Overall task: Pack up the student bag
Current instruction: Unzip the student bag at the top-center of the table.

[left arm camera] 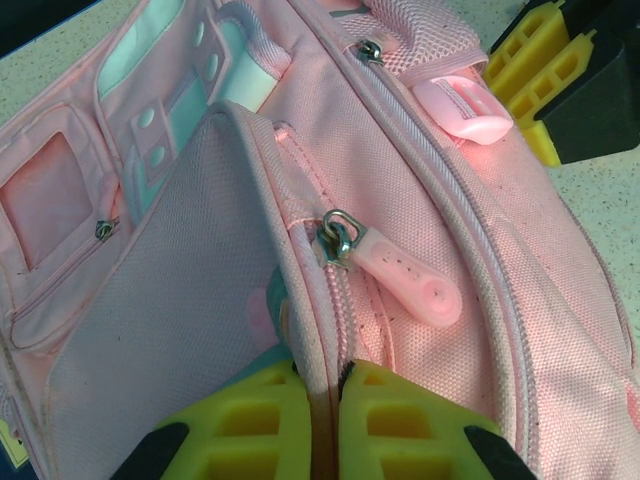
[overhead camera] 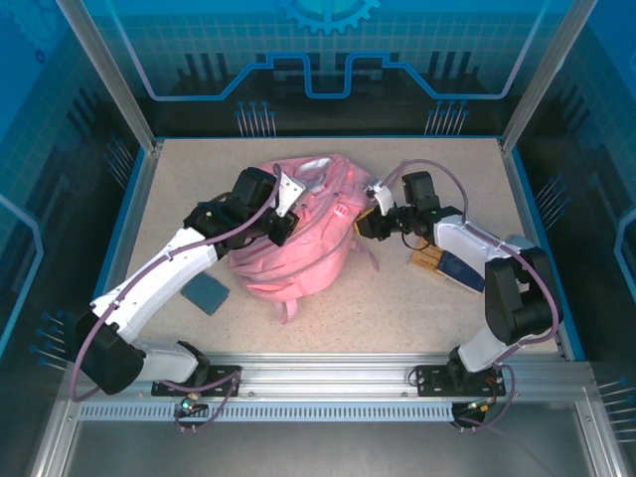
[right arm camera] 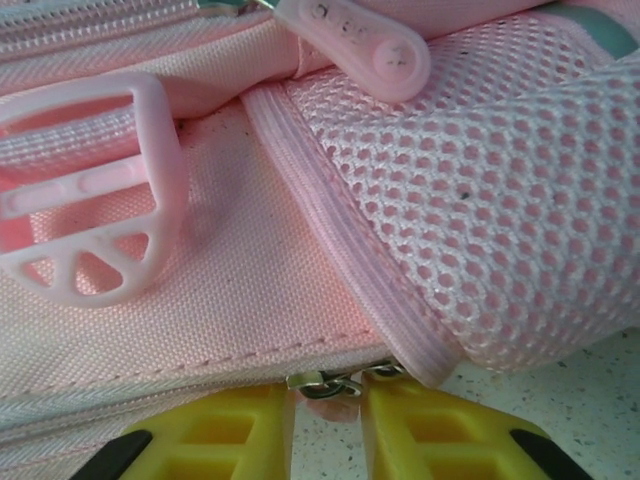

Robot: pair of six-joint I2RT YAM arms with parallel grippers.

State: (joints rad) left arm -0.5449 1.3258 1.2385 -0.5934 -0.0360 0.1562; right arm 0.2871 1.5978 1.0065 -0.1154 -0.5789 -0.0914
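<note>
The student bag [overhead camera: 308,258] is a big pink backpack lying in the middle of the table. My left gripper [overhead camera: 285,221] is at its upper left and is shut on the piped edge of a pocket flap [left arm camera: 300,300], its yellow fingertips [left arm camera: 325,390] pinching that seam. A pink zip pull [left arm camera: 405,282] lies just beyond the pinch. My right gripper [overhead camera: 372,221] is at the bag's right side. In the right wrist view its jaws [right arm camera: 328,400] stand narrow around a metal zip slider and its pink pull [right arm camera: 330,385], under the mesh pocket [right arm camera: 500,200].
A dark blue booklet [overhead camera: 206,293] lies left of the bag beneath my left arm. Another dark blue item with a tan block [overhead camera: 442,265] lies under my right arm. A pink strap buckle [right arm camera: 90,210] rests on the bag. Metal frame posts and blue walls ring the table.
</note>
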